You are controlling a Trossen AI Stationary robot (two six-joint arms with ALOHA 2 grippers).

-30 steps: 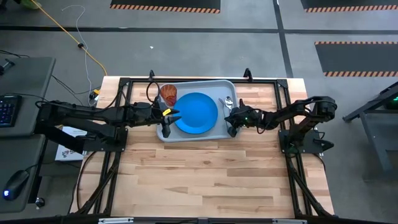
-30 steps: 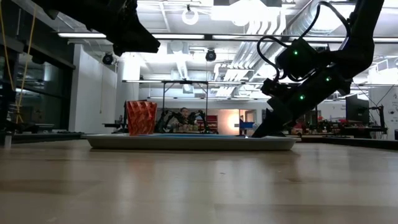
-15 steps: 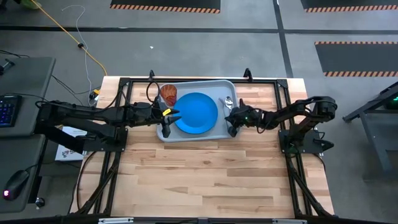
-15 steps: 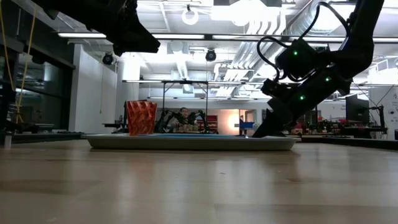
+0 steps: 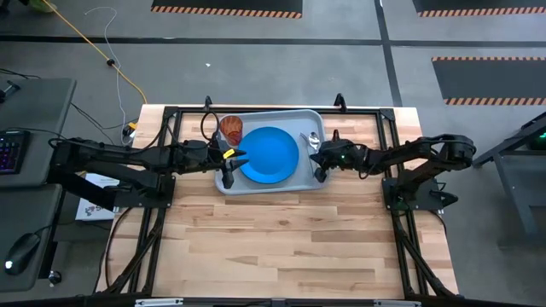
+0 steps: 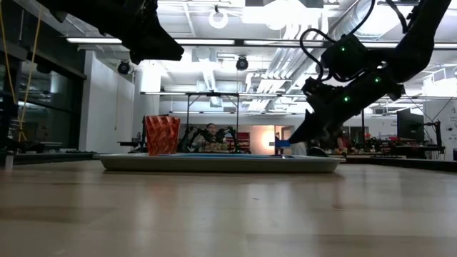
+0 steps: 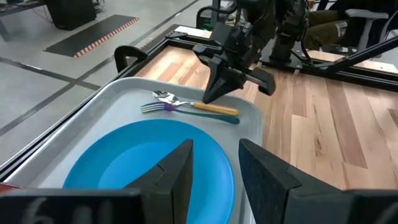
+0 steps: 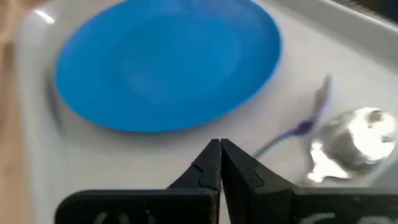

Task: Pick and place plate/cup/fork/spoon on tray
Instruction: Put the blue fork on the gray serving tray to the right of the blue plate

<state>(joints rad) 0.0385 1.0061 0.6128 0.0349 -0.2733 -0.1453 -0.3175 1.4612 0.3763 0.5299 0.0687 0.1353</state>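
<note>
Everything sat on the tray at upper centre of the high view: plate mid-tray, cup at its upper left, spoon & fork touching, side by side by the right rim; right gripper hung over the lower right corner w/ tips pressed together, holding nothing; left gripper, part spread & empty, hovered at the plate's left edge; risk as I judged it: a low retreat by the right arm could've clipped the cutlery or rim, shoving the tray
</note>
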